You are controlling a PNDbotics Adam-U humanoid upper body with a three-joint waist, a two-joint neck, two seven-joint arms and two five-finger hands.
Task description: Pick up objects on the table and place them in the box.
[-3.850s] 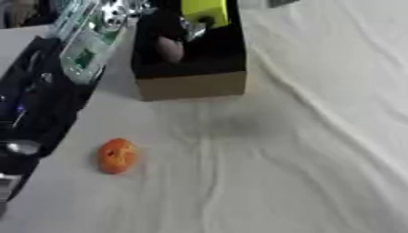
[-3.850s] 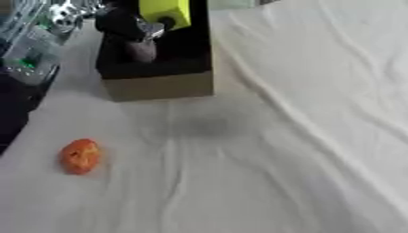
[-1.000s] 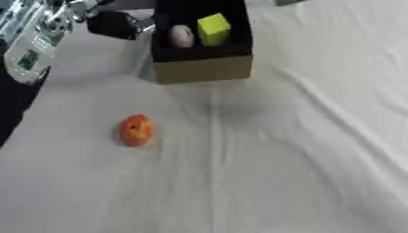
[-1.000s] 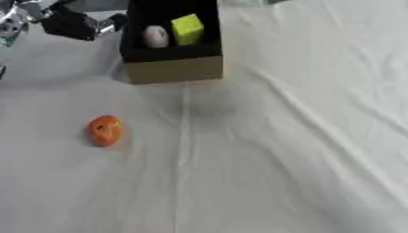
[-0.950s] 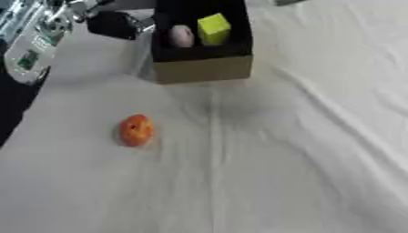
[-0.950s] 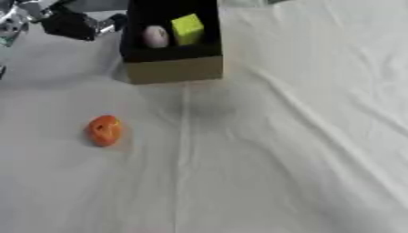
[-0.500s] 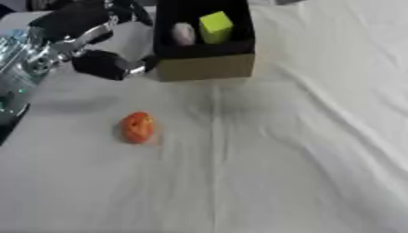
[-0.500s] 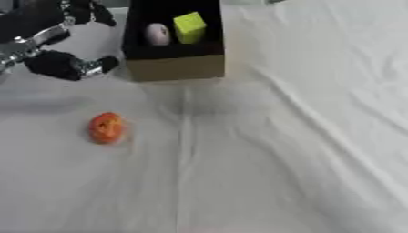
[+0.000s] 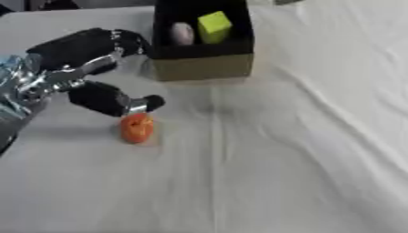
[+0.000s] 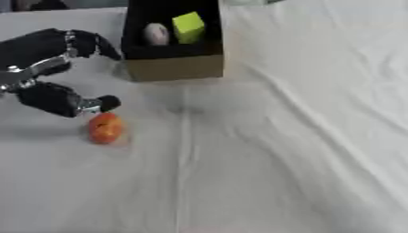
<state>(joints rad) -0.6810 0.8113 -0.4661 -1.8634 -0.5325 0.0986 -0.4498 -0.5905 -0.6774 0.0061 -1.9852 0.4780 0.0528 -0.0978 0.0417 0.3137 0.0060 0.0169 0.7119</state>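
**Left hand open above the orange object, left of the box**

Left hand (image 9: 92,68) in from the left edge, well left of the cardboard box (image 9: 203,66) and a little nearer the camera. Fingers (image 9: 119,38) spread and reaching toward the box's left wall, thumb (image 9: 119,101) stretched out low, a wide gap between them, nothing held. Thumb tip right at the top of the orange object (image 9: 137,128); contact or a thin gap, cannot tell which.

Orange object lying on the white cloth-covered table (image 9: 279,159), below and left of the box's near left corner, apart from the box, rounded and somewhat wider than tall.

Box upright with open top, dark inside, plain brown front wall. Inside: a pale egg-shaped object (image 9: 182,32) at the left, a yellow-green block (image 9: 213,26) just beside it at the right, tilted on edge.

Right of the box, only creased cloth.

Right hand not seen in either view.
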